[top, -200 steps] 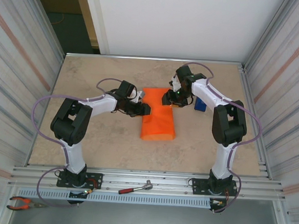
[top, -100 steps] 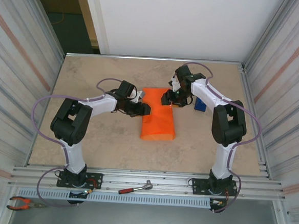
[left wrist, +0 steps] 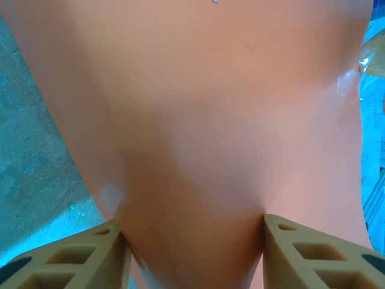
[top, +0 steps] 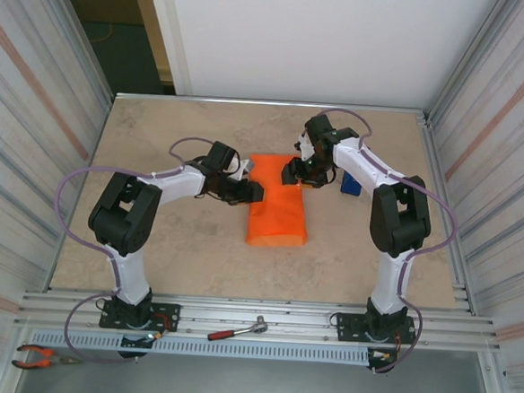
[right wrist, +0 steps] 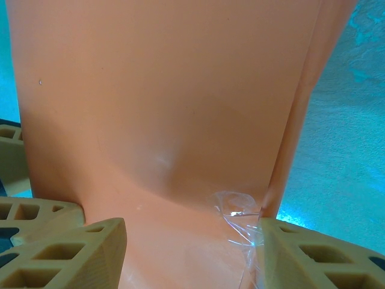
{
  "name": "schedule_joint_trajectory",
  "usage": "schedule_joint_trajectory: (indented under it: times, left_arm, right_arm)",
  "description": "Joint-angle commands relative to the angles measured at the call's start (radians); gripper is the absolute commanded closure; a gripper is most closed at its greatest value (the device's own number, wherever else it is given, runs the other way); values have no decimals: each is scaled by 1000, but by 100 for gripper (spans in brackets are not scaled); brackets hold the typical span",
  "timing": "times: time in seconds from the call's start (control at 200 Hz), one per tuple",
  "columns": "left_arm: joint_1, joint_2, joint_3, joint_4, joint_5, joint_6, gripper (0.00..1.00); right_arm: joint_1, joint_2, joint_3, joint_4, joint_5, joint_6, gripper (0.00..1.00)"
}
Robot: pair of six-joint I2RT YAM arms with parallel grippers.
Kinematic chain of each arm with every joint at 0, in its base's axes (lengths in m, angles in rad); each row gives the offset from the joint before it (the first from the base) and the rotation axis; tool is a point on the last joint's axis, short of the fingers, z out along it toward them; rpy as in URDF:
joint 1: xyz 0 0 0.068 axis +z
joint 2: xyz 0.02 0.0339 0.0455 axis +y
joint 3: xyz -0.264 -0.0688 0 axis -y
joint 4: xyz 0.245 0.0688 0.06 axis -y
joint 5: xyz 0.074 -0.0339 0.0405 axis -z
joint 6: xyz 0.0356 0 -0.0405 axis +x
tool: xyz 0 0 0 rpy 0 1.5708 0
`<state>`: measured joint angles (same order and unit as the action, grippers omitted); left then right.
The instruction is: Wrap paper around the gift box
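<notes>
The orange paper [top: 277,211] lies folded into a flat parcel mid-table; the gift box is hidden under it. My left gripper [top: 251,191] is at the parcel's left edge. In the left wrist view its jaws [left wrist: 192,241] press in on a bulging fold of the paper [left wrist: 198,120] from both sides. My right gripper [top: 298,175] is at the parcel's far right corner. Its fingers [right wrist: 192,241] stand apart over the paper [right wrist: 162,108], which runs on under them. A crumpled bit of clear tape [right wrist: 240,211] sits on the paper by the right finger.
A blue tape dispenser [top: 351,183] stands just right of the right gripper. A red-handled wrench [top: 237,330] lies on the front rail and pliers [top: 39,356] at the bottom left. Metal walls close in both sides.
The right gripper's jaws have spread slightly at the parcel's far corner. The left gripper and the parcel have stayed put.
</notes>
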<state>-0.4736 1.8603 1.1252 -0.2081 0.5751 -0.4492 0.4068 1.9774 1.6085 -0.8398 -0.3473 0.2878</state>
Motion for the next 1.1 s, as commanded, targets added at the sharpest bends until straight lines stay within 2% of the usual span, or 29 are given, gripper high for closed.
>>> schedule_joint_trajectory:
  times: [0.0,1.092]
  left_arm:
    - [-8,70,-76,-205,-161,26,47]
    - [-10,71,-82,-200,-161,21,49]
  right_arm:
    - [-3,34,25,-27,72,30,41]
    - [-6,-3,-46,25,121,239,38]
